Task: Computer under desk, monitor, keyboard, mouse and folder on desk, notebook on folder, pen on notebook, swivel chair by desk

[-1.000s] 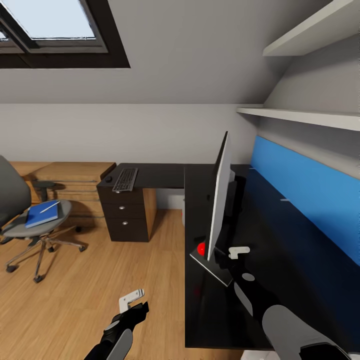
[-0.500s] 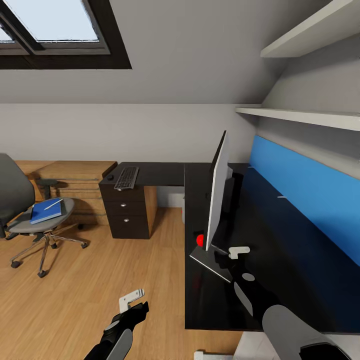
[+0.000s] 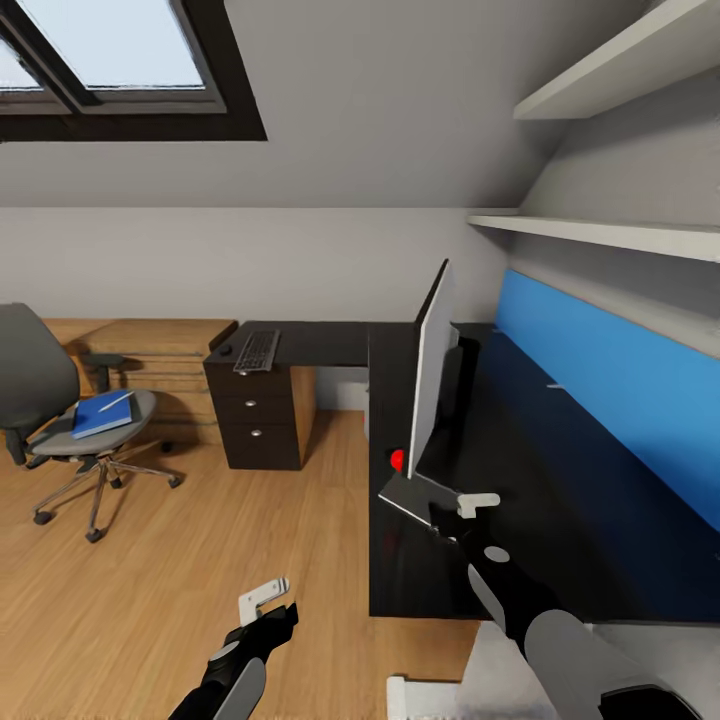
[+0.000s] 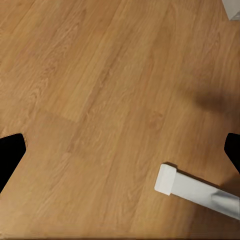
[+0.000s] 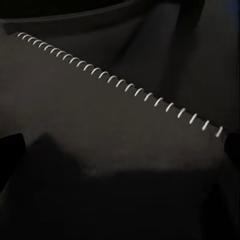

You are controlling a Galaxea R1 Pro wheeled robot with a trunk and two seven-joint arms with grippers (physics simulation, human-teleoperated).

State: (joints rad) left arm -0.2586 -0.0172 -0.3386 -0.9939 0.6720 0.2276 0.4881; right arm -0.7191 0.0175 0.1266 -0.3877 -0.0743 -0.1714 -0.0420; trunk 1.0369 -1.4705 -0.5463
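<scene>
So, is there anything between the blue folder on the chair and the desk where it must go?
Nothing visible blocks it. The folder lies on the swivel chair with the pen on top, and only bare wooden floor separates the chair from the desk. The keyboard and mouse sit on the far wing.

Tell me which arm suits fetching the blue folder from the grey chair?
Left, probably. The left gripper hangs over open floor on the side of the grey swivel chair bearing the flat blue folder; the right gripper sits over the black desk beside the monitor.
</scene>
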